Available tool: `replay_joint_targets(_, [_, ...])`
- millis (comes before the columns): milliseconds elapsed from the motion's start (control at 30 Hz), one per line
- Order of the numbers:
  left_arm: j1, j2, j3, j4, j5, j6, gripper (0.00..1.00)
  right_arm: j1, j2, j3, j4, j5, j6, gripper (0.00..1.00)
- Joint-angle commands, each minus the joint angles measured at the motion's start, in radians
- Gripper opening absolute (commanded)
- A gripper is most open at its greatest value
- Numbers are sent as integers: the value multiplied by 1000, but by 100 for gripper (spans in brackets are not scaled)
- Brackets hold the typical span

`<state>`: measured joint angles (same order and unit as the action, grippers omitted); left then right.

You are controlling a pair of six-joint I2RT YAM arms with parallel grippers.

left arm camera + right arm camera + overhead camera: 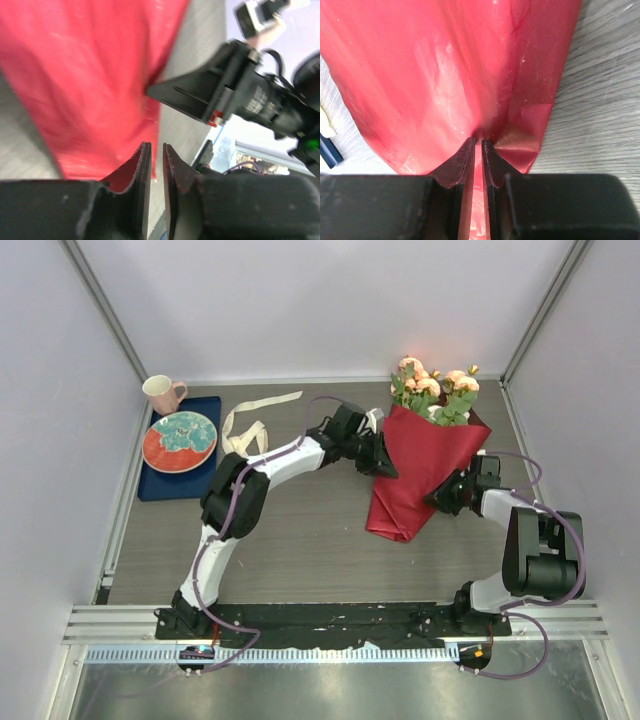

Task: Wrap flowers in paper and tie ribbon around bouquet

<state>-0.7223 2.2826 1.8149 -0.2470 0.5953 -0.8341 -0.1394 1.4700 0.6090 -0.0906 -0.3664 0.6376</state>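
Note:
The bouquet lies on the table right of centre, pink-peach flowers (432, 383) pointing to the back wall and the red paper (418, 472) folded in a cone around the stems. My left gripper (387, 467) sits at the cone's left edge. In the left wrist view its tips (156, 145) stand a little apart beside the paper (90, 75), with the paper's edge and table showing in the gap. My right gripper (441, 497) is at the cone's right edge, shut (476, 140) on a fold of the paper (445, 75). The cream ribbon (252, 426) lies loose at the back left.
A dark blue tray (160, 483) at the left carries a red and teal plate (180, 440). A pink cup (162, 393) stands behind it. White walls close in the table on three sides. The right arm's gripper (200, 97) shows close by in the left wrist view.

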Motion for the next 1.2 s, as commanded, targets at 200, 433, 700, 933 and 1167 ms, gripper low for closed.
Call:
replay_joint_targets(200, [-92,43,-220,327,66,-151,3,1,-65,31,-7,-35,-12,18])
replay_joint_targets(433, [-74,89,-226,226,-11,-63,0,-58,-93,-26,35,-175,17,27])
replay_joint_targets(700, [-74,109,-247,242,-2,-80,0,-158,84,21,166,-161,-10,3])
replay_joint_targets(933, [-74,121,-259,227,-2,-95,0,-242,268,78,221,-143,28,1])
replay_joint_targets(1167, [-74,121,-278,218,4,-97,0,-301,365,208,166,-72,20,2])
